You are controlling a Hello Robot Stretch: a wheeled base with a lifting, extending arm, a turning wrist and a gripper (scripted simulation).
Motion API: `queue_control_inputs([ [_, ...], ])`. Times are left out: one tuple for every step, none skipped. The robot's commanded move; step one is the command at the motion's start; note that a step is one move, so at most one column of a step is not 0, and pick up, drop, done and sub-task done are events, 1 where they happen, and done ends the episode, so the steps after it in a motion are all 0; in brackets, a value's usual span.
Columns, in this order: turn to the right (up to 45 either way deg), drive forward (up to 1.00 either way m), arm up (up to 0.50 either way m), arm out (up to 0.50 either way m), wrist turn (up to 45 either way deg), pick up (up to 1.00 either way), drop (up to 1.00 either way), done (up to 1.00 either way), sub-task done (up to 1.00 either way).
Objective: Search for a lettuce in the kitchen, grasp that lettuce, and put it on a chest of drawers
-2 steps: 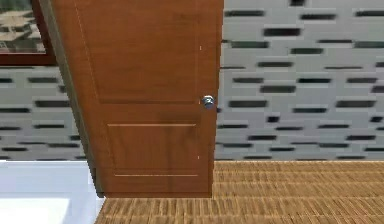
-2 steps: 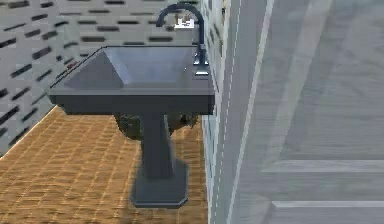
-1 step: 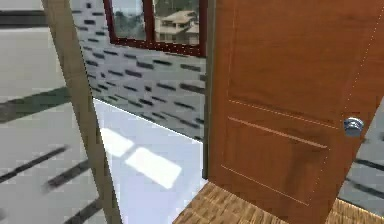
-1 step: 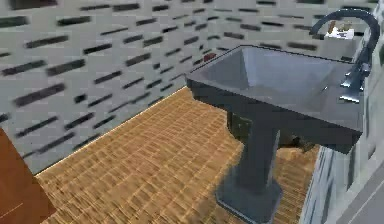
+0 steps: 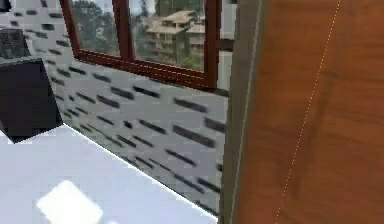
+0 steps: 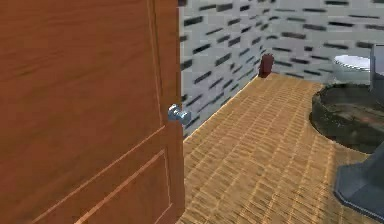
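In the forward view, a dark box (image 5: pixel 25 95) stands at the far left on a pale surface (image 5: pixel 110 165). Next comes a window (image 5: pixel 140 35) with a red-brown frame, and a yellow house can be seen through the glass. Under the window runs a grey brick wall (image 5: pixel 150 120). At the right, a big brown door (image 5: pixel 320 110) stands very near the robot.

In the arm side view, the door is at the left, and it has a round silver knob (image 6: pixel 178 114). Past it the brick wall goes on. A small dark red thing (image 6: pixel 266 66) sits at the foot of the wall, on a brown woven floor (image 6: pixel 260 150). At the far right there is a white bowl shape (image 6: pixel 355 63). It may be a toilet, but it is hard to be sure. Below it is a dark round thing (image 6: pixel 350 115), and a grey thing (image 6: pixel 365 185) sits in the corner.

This side room looks more like a bathroom than a kitchen, so the robot is most likely still searching. Which way the lettuce lies from the fingers cannot be told from here, and neither can its long side. How the fingers stand cannot be told either. The next move probably calls for driving on to find the kitchen. The door is so near that the robot could bump it when it turns.
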Motion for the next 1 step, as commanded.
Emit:
queue_control_inputs([
  [-45.0,0.00,0.00,0.00,0.0,0.00,0.00,0.00,0.00],
])
